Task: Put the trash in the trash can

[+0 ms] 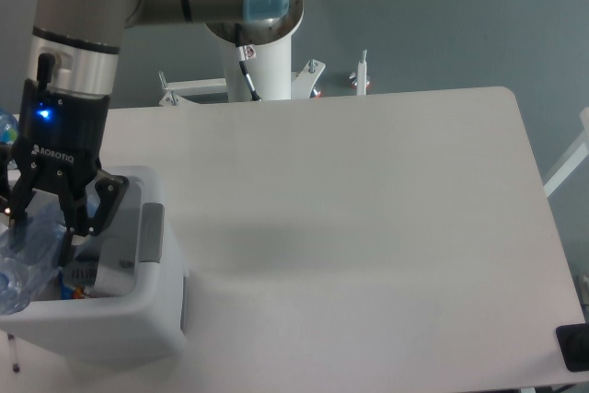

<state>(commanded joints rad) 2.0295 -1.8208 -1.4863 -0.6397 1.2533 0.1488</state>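
With the tool (39, 227) clamped on the clear bottle (20, 260) over the trash can (138, 315), I'm at the drop; next, part the fingers to release.

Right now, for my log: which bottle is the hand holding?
The clear bottle, gripped by the hand over the trash can; the blue-tinted bottle sits apart at the picture's left edge.

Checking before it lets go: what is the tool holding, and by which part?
The tool holds the clear bottle near its upper end, over the trash can.
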